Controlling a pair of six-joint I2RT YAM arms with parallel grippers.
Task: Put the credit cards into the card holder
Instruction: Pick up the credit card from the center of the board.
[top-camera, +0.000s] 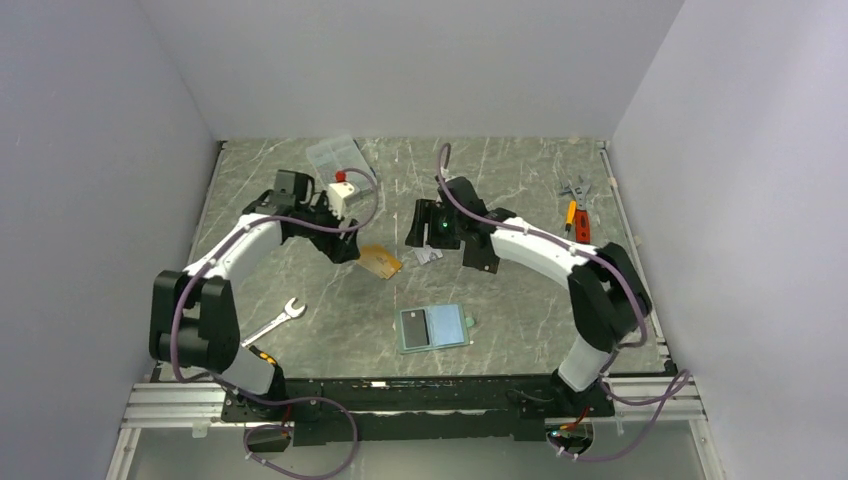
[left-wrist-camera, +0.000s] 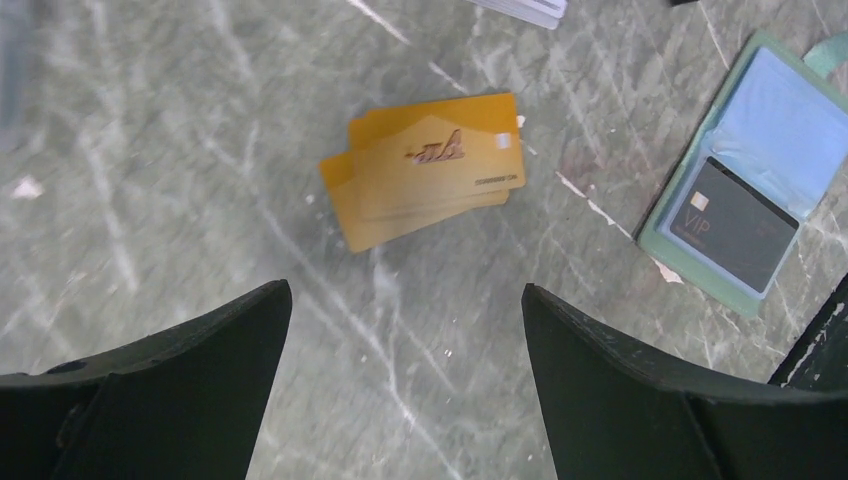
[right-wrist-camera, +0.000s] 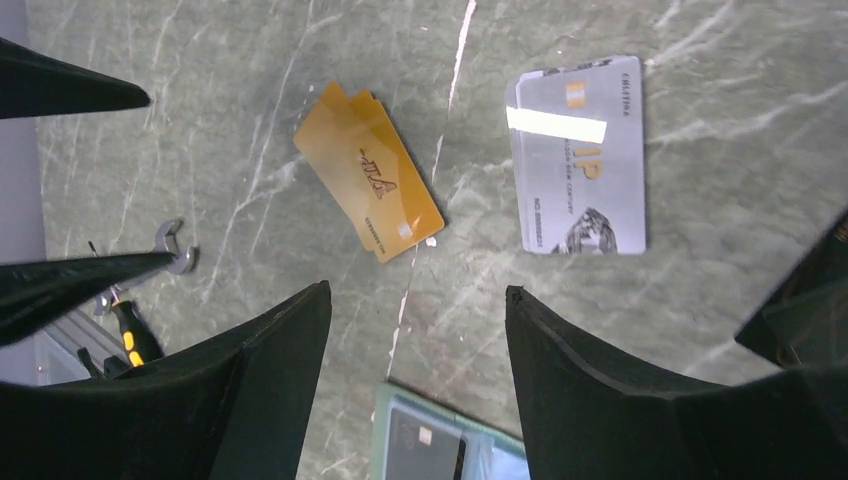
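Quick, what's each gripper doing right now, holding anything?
Left gripper: open, fingers wide apart, holding nothing.
Right gripper: open, holding nothing.

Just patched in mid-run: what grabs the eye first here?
The fanned orange-gold cards lie loose mid-table, with the left gripper open and empty above them. A silvery card lies a little apart from them. Nearer the arm bases the card holder lies open, light blue inside, with a dark card already in it.

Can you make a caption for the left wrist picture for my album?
The left hand hovers open above fanned orange-gold cards, beside the open card holder holding a dark VIP card.
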